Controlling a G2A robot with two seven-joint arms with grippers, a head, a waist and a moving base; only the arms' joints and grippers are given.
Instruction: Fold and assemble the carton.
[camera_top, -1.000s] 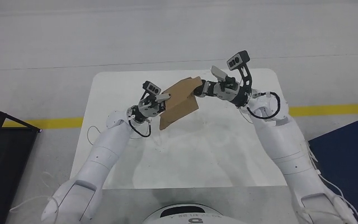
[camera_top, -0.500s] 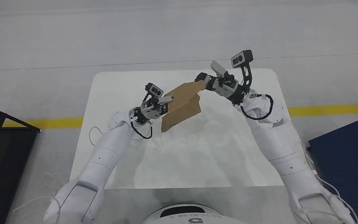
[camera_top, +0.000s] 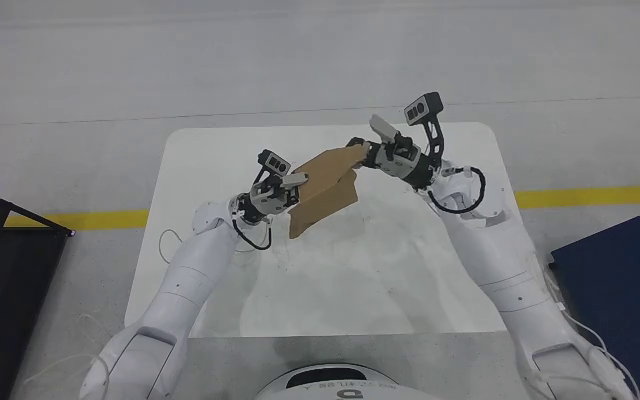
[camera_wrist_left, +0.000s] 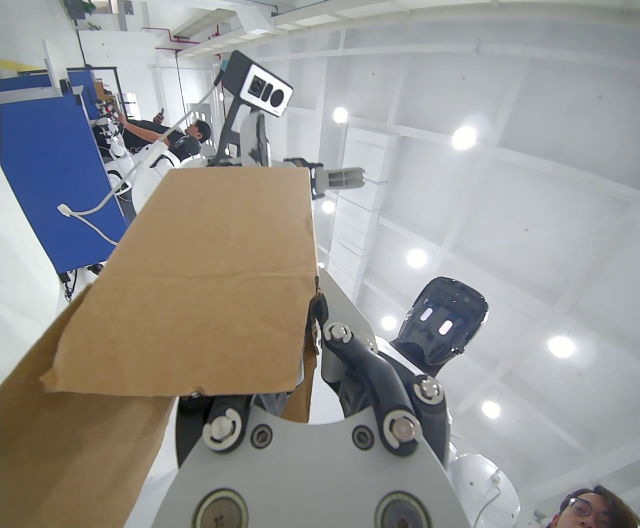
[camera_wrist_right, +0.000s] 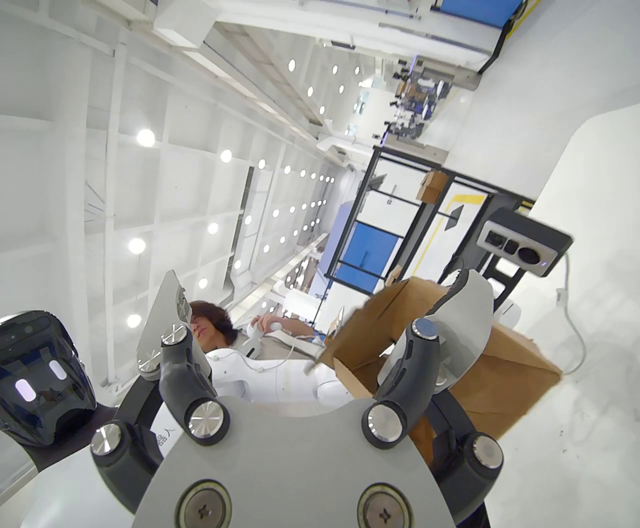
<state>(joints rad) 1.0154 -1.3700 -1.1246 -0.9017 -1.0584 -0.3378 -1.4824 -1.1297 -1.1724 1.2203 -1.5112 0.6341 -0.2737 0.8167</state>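
Observation:
A partly folded brown cardboard carton (camera_top: 322, 188) is held tilted above the far middle of the white table (camera_top: 400, 280). My left gripper (camera_top: 297, 182) is shut on its left edge. In the left wrist view the carton (camera_wrist_left: 200, 280) covers one finger, and the other finger (camera_wrist_left: 345, 320) presses against its edge. My right gripper (camera_top: 362, 143) is at the carton's far right corner and stands open. In the right wrist view its fingers are wide apart, with one finger (camera_wrist_right: 465, 305) against a raised flap of the carton (camera_wrist_right: 505, 370). The right gripper (camera_wrist_left: 330, 177) also shows beyond the carton's far edge.
The table's near half is bare white surface. A yellow floor line (camera_top: 90, 218) runs behind the table on both sides. A dark frame (camera_top: 20, 260) stands on the floor to the left, and a blue panel (camera_top: 610, 270) to the right.
The carton and my left gripper have shifted slightly right and nearer. My right gripper has moved a little left along the carton's far corner.

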